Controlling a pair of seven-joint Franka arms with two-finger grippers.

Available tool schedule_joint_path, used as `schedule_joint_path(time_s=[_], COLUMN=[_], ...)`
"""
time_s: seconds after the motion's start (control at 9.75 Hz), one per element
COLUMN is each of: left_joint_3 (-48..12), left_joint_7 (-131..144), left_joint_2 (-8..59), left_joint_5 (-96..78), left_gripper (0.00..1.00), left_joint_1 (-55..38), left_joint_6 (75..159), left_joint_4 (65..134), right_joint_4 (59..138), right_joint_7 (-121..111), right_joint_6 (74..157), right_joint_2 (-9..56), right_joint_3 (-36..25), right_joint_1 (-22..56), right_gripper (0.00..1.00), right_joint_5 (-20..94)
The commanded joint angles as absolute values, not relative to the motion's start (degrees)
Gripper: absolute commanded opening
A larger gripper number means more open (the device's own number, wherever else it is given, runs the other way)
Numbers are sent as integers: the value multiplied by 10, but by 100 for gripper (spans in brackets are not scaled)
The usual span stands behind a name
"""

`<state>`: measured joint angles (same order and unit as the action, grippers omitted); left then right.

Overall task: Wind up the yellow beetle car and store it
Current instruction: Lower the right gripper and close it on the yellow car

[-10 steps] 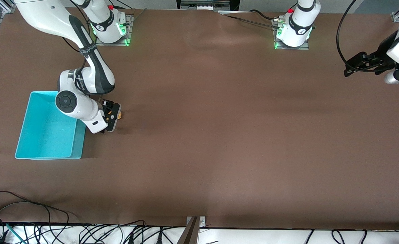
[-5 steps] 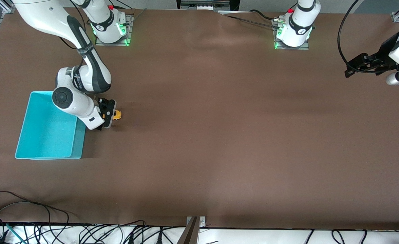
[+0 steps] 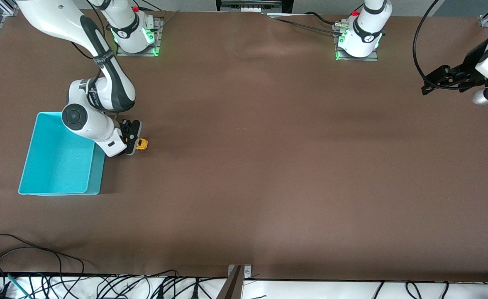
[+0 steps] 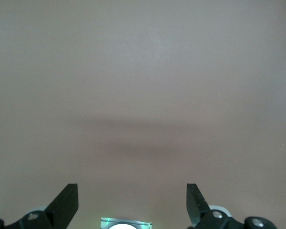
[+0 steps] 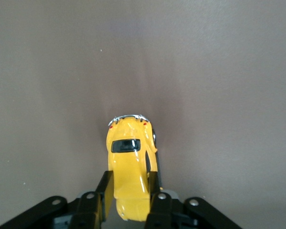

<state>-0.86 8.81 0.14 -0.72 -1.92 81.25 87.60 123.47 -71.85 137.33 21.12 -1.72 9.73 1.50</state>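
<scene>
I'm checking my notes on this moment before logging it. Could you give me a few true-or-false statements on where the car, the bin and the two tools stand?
1. The right tool is shut on the yellow beetle car. True.
2. The car already lies inside the turquoise bin. False: it is at the table surface beside the bin, toward the left arm's end, gripped by the right tool.
3. The left tool is open and holds nothing. True.
4. The left tool hovers over the bin. False: the left arm waits at its own end of the table, over bare brown surface.
5. The bin holds another toy. False: nothing shows inside it.
</scene>
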Motion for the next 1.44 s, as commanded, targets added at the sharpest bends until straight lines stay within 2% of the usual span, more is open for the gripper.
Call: schedule_joint_path(time_s=[0.0,0.21,0.31,0.82,0.92,1.03,1.33], left_joint_3=[-8,-8,-10,-10,-10,-10,-9], left_joint_7=[98,97,97,98,98,97,97], left_joint_2=[-9,-9,-9,-8,-8,-8,-8], left_joint_5=[-15,-15,-15,-15,-15,-15,-15], left_gripper=[100,100,100,100,100,100,100], left_joint_1=[-20,-21,-21,-22,-21,-21,-20], left_joint_6=[814,814,814,814,814,814,814], left_joint_4=[884,884,884,884,884,884,885], right_joint_4=[1189,1098,1077,1103,1102,1100,1103], right_joint_7=[-702,-691,-681,-681,-682,-682,-685], right_joint_6=[1314,1186,1163,1161,1162,1169,1171], right_joint_2=[183,182,182,182,182,182,179], right_joint_3=[-11,-12,-12,-12,-11,-11,-10], right_joint_1=[98,99,99,103,104,107,108], right_gripper=[0,0,0,0,25,99,100], right_joint_5=[25,25,24,16,12,-1,-3])
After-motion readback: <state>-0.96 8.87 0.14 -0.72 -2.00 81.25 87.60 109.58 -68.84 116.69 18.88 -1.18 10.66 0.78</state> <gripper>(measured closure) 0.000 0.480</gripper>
